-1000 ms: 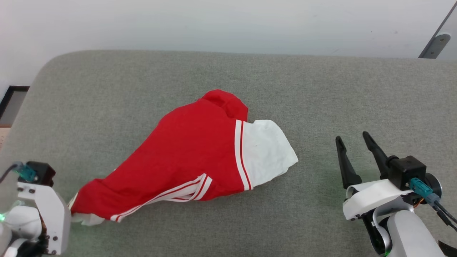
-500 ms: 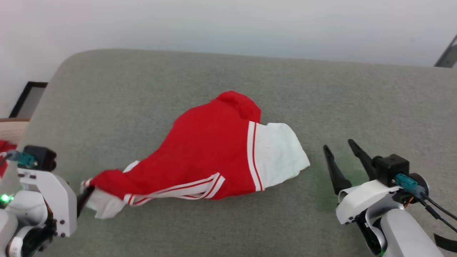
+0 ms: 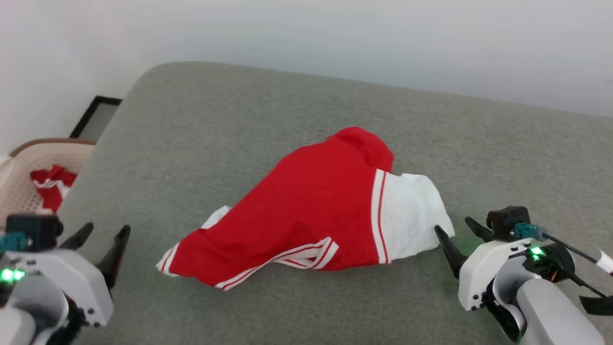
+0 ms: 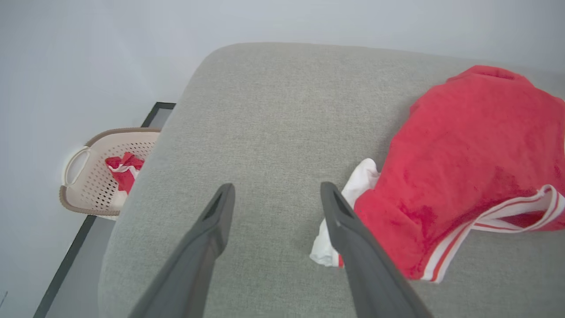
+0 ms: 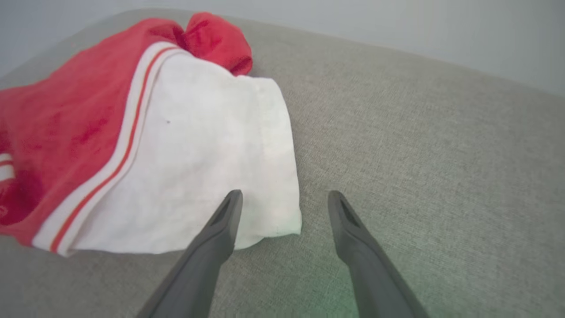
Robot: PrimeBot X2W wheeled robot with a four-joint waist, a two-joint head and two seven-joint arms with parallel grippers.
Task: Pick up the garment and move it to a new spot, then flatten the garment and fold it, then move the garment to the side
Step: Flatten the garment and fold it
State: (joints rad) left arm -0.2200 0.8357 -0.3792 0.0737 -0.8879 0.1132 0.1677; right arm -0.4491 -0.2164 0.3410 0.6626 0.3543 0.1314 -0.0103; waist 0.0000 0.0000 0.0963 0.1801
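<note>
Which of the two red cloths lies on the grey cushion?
The large shirt, with white sleeve ends and striped trim. The small red bundle lies in the beige basket beside the cushion.

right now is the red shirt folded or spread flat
Neither: the garment lies crumpled in a heap on the grey cushion, its striped trim twisted.

basket [image 3: 44,143] near left edge, garment [image 4: 468,145] cropped at right edge
</note>
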